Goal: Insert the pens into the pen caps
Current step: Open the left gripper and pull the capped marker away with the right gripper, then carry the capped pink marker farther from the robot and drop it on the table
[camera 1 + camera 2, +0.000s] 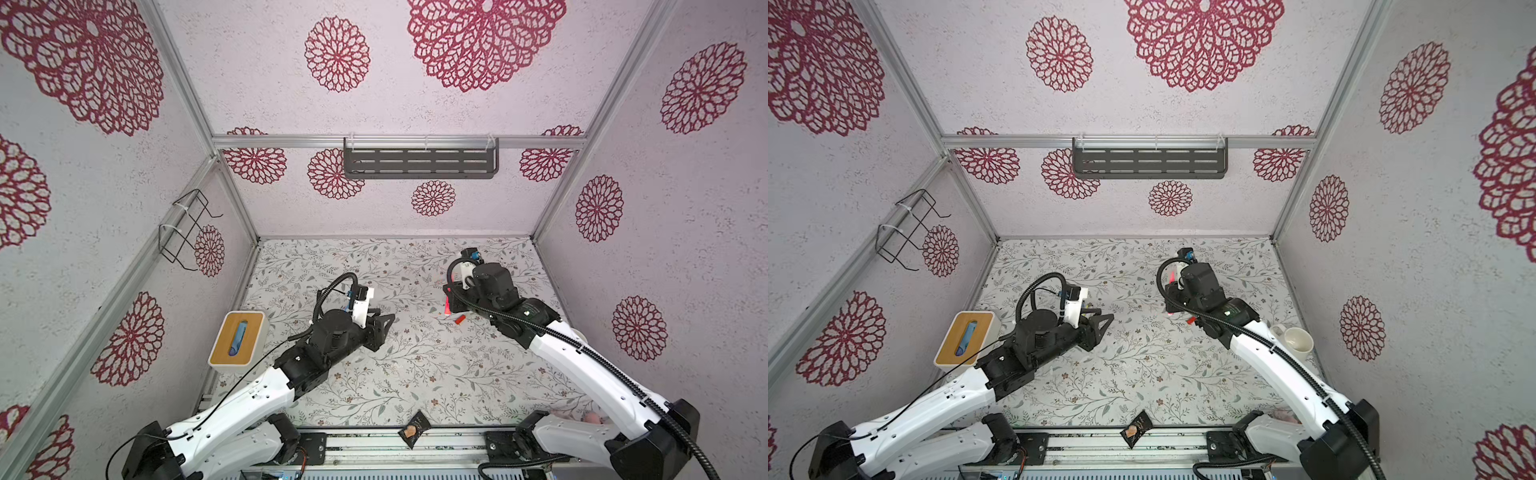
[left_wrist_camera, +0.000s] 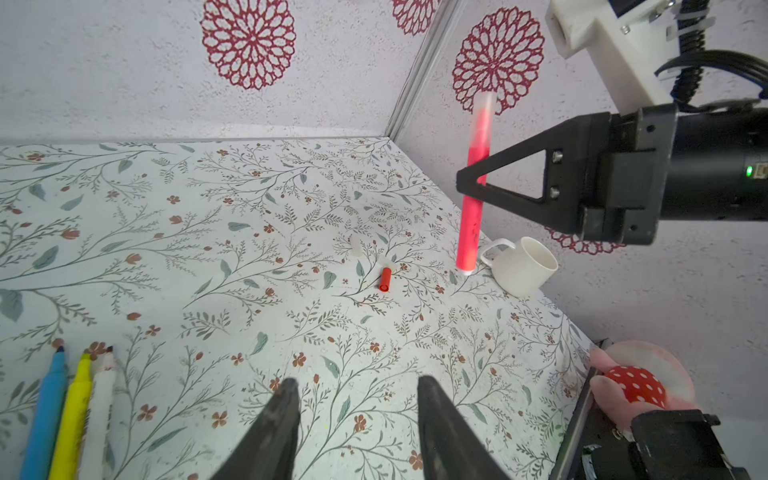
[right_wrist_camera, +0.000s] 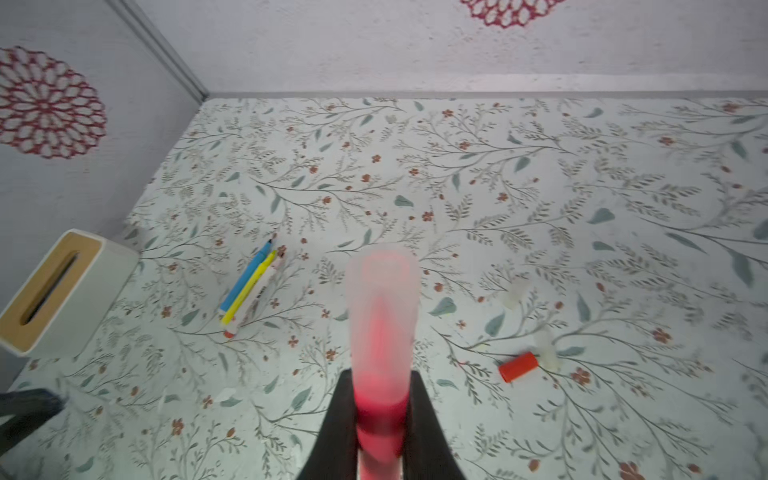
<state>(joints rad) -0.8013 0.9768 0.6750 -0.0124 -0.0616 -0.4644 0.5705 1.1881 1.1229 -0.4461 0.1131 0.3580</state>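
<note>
Clamped at about mid-length on the pink-red pen [image 2: 473, 224], the right gripper [image 2: 468, 185] holds it nearly upright, a little tilted. The pen's lower pale end hangs well clear of the tabletop, away from the white mug [image 2: 519, 266]. In the right wrist view the pen's upper end is a blurred, translucent shape, and its tip cannot be made out.

The left gripper [image 2: 359, 386] has its jaws apart with nothing between them. It hangs well above the floral surface and is cut off by the frame edge.

The red-orange cap [image 2: 385, 279] lies on its side on the table, near the held pen but apart from it. Two pale caps [image 3: 515, 291] close by nearly blend into the pattern, and one touches or almost touches the red-orange cap.

The blue pen [image 3: 245, 278], the yellow pen [image 3: 249, 291] and a pale-bodied pen [image 3: 257, 299] lie side by side, touching, near the wood-topped box [image 3: 54, 291]. In both top views the left arm hides them. In a top view the right arm covers the mug.

The right arm reaches from the near right corner toward the far middle, with its wrist bent and its fingers slanting down. The left arm stretches well above the table from the near left corner, its fingers pointing toward the table's middle.
</note>
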